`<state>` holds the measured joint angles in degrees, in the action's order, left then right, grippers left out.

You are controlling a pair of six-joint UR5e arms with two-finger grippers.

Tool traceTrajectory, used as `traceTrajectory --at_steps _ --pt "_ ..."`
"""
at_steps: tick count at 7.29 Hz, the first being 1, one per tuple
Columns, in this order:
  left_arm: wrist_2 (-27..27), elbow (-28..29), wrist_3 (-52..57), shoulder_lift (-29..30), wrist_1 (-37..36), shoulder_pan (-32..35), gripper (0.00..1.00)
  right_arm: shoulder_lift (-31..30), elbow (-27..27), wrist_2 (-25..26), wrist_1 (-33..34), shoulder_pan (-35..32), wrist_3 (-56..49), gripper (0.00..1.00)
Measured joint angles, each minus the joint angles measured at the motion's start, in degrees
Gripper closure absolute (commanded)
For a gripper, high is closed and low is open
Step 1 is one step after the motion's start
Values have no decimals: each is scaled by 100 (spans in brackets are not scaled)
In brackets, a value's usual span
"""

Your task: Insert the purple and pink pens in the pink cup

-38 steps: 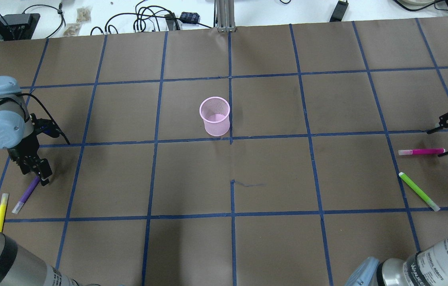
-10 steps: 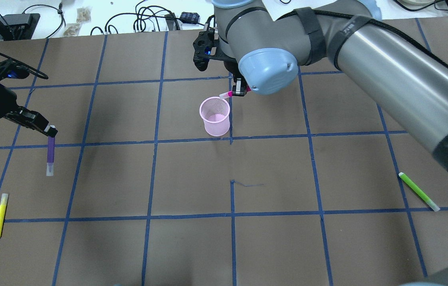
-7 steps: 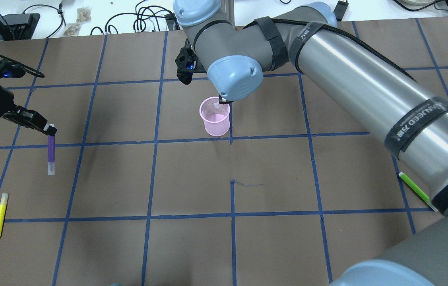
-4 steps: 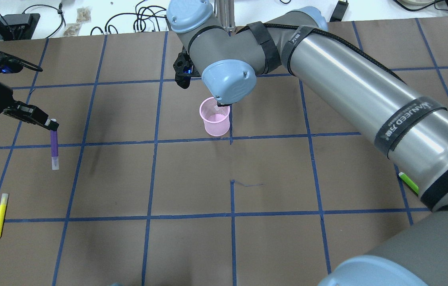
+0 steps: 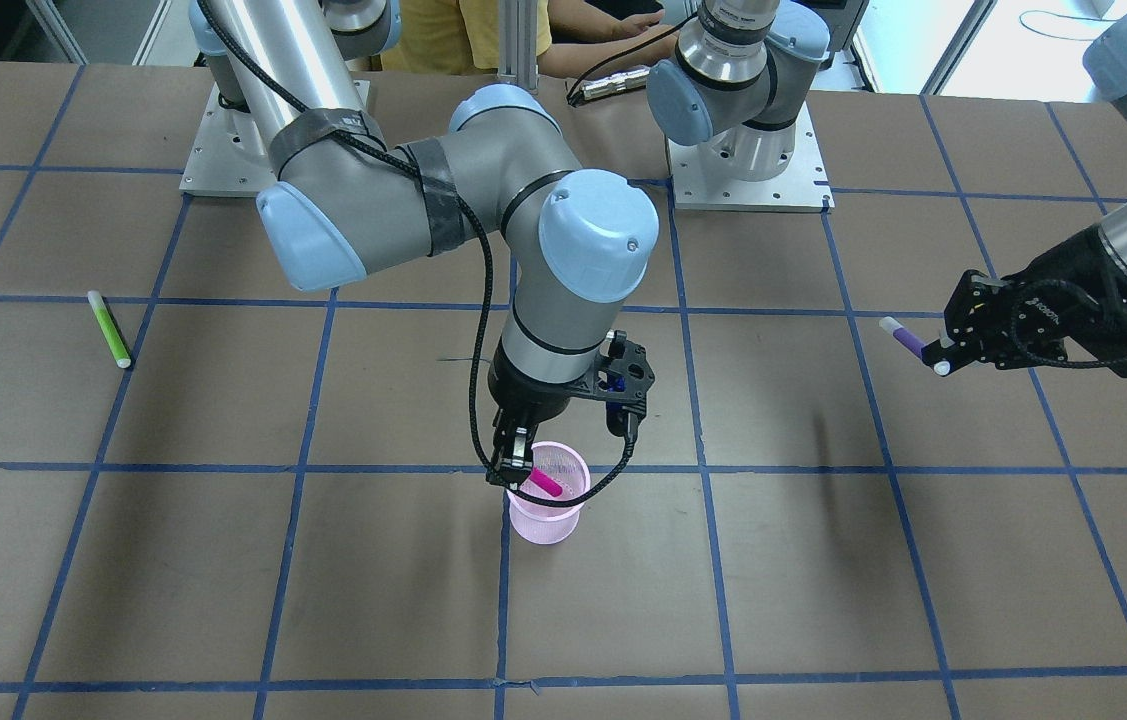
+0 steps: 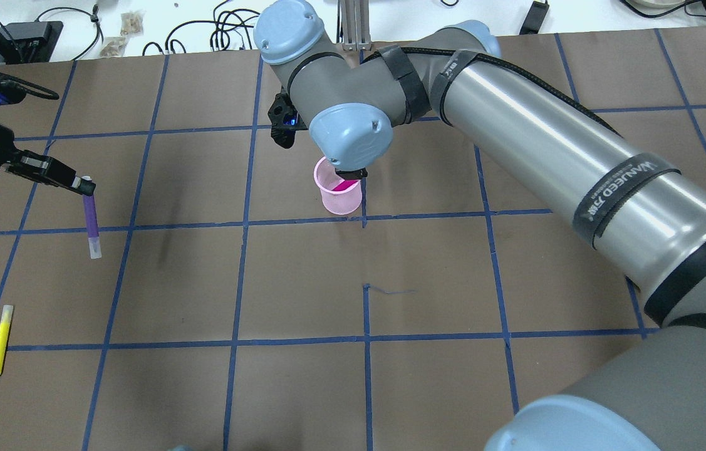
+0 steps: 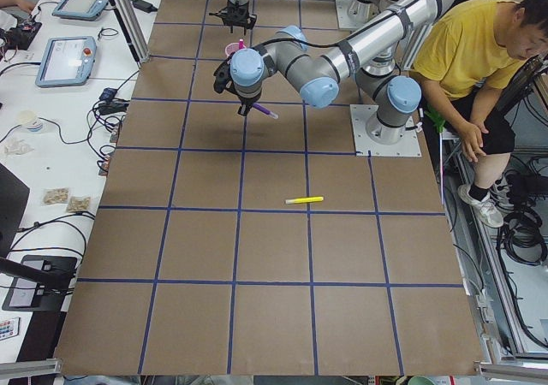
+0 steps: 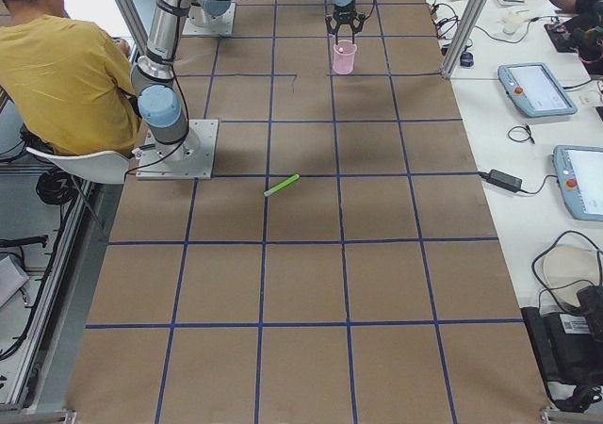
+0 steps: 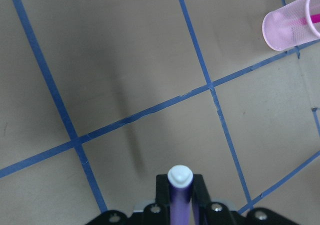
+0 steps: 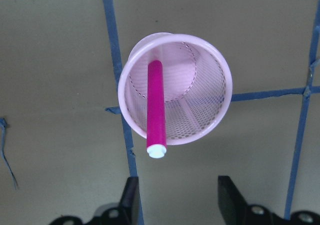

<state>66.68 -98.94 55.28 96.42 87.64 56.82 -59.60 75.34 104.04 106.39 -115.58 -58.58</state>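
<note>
1. Saw the pink pen (image 10: 155, 107) in the cup (image 10: 226, 87), leaning on the rim, one end sticking out.
2. Saw the right pincer (image 10: 178, 185) spread wide just above it, holding nothing.
3. Saw the left pincer (image 6: 79, 186) pinching the purple pen (image 6: 91, 216) near one end, up off the surface (image 6: 302, 282), far from the cup.
4. Guessed that pen to be light, hard and smooth, so likely to slip or swing when held by its end.
5. Thought a grip nearer the middle safer.
6. Guessed the cup to be light and easy to knock over.
</note>
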Motion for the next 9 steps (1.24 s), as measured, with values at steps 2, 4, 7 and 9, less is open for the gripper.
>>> traceTrajectory --at_steps 2,4,7,9 --pt "-487 13 -114 -223 36 56 100 -391 46 -143 -49 447 24 28" --pt "-1235 -1 -585 -433 23 301 100 -973 96 -667 -556 1234 19 28" --pt "-1391 -56 -2184 -515 -1359 1440 100 -1889 545 -1510 -1176 2451 270 11" --pt "-1097 -211 -3864 -305 -3139 2413 100 -2531 1200 -1616 -1084 2762 1527 0"
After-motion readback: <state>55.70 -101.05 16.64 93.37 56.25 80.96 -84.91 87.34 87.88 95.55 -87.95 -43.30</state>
